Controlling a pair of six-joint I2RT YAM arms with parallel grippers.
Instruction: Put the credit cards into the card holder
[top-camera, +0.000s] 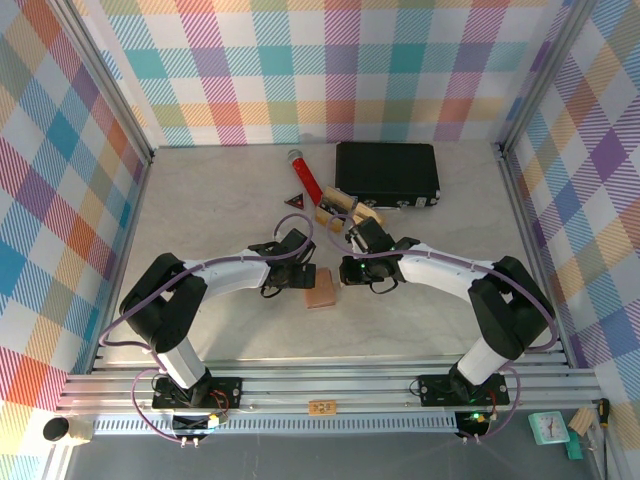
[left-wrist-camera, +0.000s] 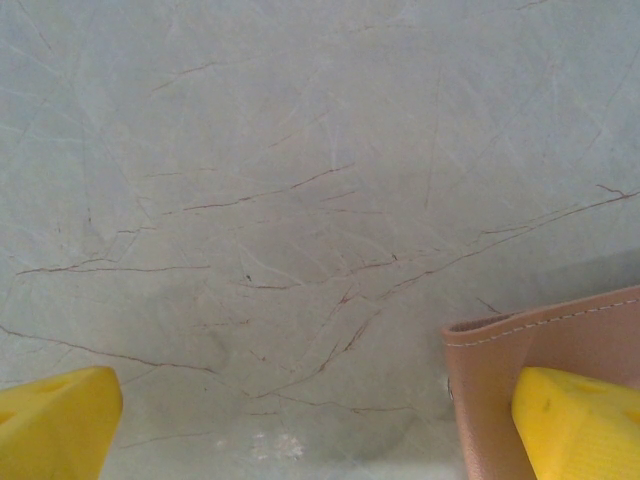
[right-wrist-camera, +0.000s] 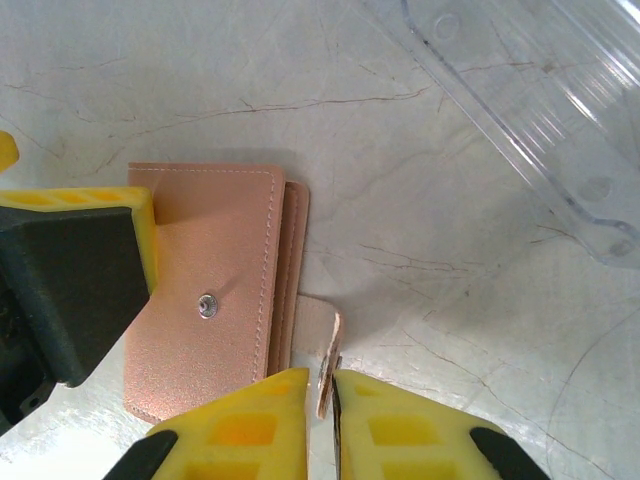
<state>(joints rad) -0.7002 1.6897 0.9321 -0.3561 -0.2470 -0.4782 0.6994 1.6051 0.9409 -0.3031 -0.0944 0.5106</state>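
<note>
**A:** The jaws of the left gripper (left-wrist-camera: 318, 425) stand spread wide. The flat reddish-brown leather card holder (left-wrist-camera: 490, 370) lies on the marbled surface (left-wrist-camera: 300, 200), one corner under their right-hand tip.

**B:** The jaws of the right gripper (right-wrist-camera: 320, 420) pinch its snap strap (right-wrist-camera: 322, 345). It looks light and floppy, so the stitched body seems the firmer hold.

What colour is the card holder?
The card holder is pinkish brown with pale stitching; right wrist view shows it best.

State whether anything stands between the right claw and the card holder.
Nothing visible does. The right claw has the snap tab of the card holder pinched between its fingertips, so it is in direct contact.
</note>
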